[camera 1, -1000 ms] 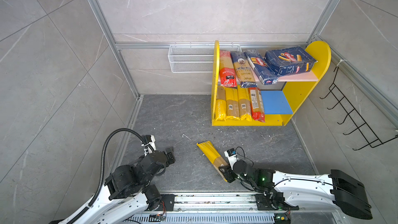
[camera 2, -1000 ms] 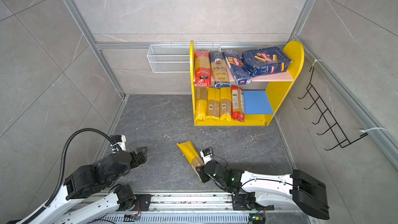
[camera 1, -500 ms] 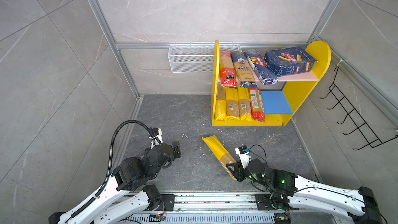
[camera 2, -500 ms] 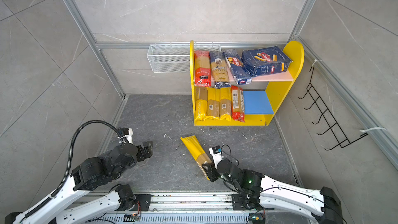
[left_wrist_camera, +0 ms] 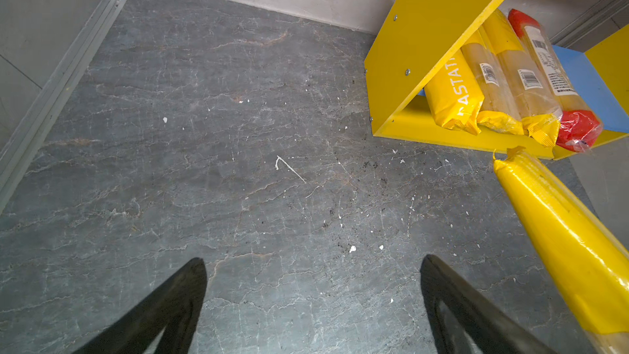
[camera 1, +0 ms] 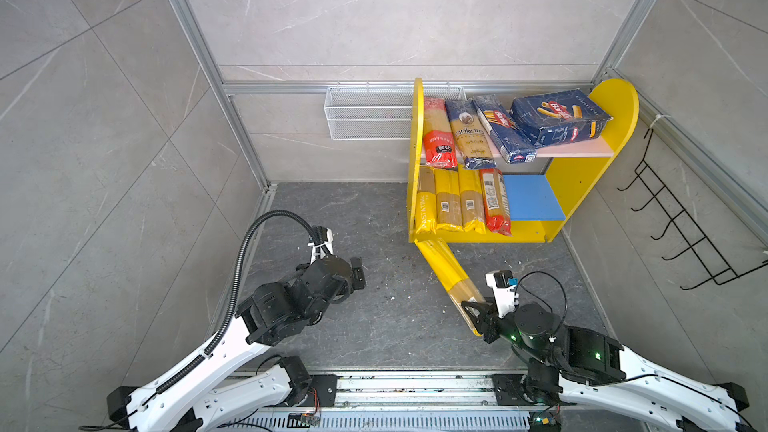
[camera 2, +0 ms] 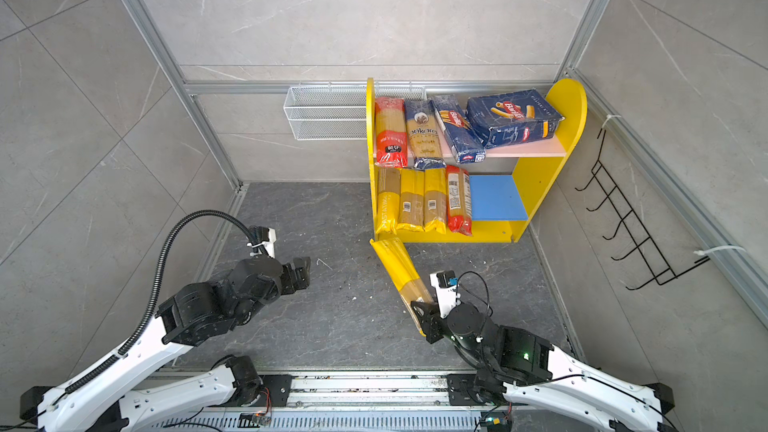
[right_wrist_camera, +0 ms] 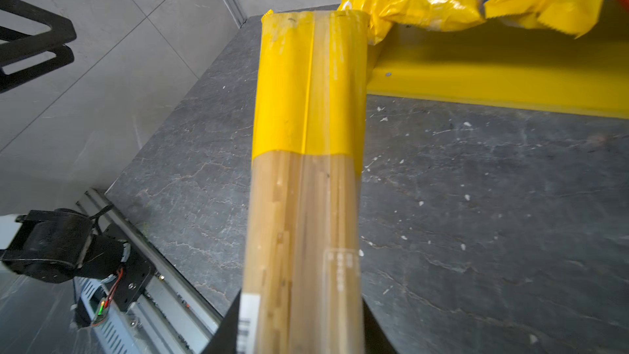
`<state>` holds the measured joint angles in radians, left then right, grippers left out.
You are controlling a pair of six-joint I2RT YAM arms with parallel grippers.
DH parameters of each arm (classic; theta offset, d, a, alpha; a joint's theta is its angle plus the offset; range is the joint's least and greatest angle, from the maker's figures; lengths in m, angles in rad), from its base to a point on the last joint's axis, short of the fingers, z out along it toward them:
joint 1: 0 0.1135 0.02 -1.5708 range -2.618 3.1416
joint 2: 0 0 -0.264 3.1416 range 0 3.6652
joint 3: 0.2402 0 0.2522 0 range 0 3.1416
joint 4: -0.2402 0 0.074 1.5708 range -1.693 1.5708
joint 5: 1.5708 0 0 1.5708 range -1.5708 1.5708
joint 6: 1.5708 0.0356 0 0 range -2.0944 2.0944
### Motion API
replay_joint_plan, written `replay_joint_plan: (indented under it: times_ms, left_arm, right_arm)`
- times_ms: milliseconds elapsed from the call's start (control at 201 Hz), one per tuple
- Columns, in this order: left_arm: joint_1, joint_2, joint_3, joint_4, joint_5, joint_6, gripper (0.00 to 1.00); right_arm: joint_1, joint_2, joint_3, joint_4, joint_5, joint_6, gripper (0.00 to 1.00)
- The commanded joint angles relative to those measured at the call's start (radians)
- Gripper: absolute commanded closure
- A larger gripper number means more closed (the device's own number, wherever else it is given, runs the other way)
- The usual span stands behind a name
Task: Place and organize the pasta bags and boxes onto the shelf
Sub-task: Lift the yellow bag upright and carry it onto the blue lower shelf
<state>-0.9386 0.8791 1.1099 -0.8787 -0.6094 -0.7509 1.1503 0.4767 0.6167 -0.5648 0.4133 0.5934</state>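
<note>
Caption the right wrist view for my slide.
Yellow-ended spaghetti bag, gripped by the right tool, pointing at the shelf's lower front edge.

A: What hangs on the walls?
B: A white wire basket (camera 1: pixel 365 118), on the grey tiled back wall (camera 1: pixel 395 14). A black wire hook rack (camera 1: pixel 681 226), on the right-hand wall (camera 1: pixel 706 76).
A: And the floor (camera 1: pixel 353 209)?
B: Dark grey veined stone, scattered with pale crumbs (left_wrist_camera: pixel 352 249) and a thin white strand (left_wrist_camera: pixel 289 168).
</note>
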Motion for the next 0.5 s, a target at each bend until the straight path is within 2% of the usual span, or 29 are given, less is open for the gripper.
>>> replay_joint_plan:
  times_ms: [0,269,493]
  left_arm:
    - [0.023,0.011,0.047,0.053,0.035,0.077,0.0]
    - [0.142,0.032,0.021,0.12,0.209,0.119,0.0]
    - [0.204,0.035,-0.001,0.169,0.293,0.136,0.0]
  right_arm:
    - [-0.004,-0.008,0.099,0.058,0.141,-0.059,0.89]
    - [-0.027,0.037,0.226,-0.002,0.297,-0.118,0.88]
    - [-0.063,0.112,0.322,0.023,0.339,-0.18,0.88]
